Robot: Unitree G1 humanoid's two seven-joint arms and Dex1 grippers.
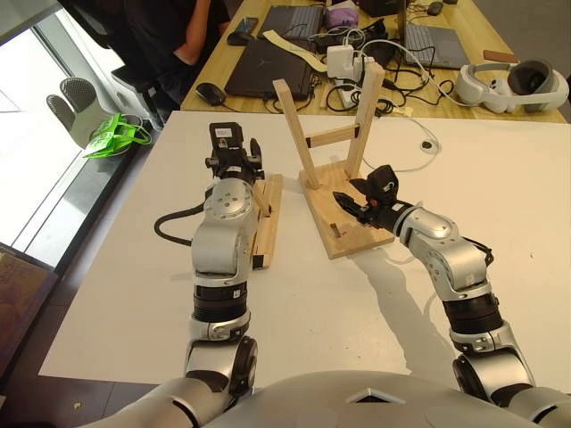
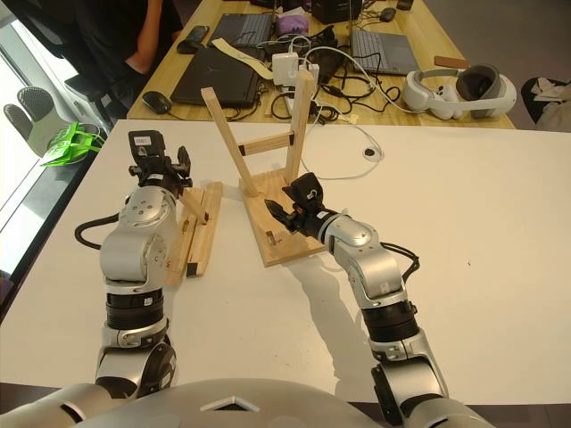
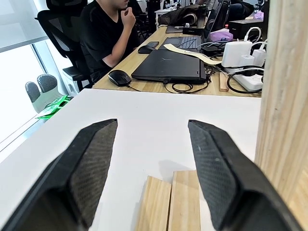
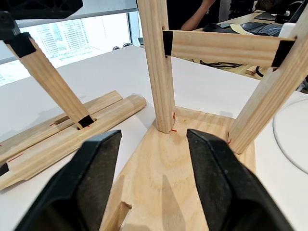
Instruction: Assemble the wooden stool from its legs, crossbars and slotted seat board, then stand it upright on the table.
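Right gripper point(image 1: 343, 201) hovers with jaws spread over the near edge of the seat board point(image 1: 321, 207), which lies flat mid-table with two legs point(image 1: 294, 134) slotted in and leaning. Bump that board and I'd guess the pair tips out. It's pale bare wood, with a crossbar point(image 1: 332, 136) taped black at the ends. Left gripper point(image 3: 151, 159), open too, hangs over the spare leg frame point(image 1: 266, 218) lying alongside.
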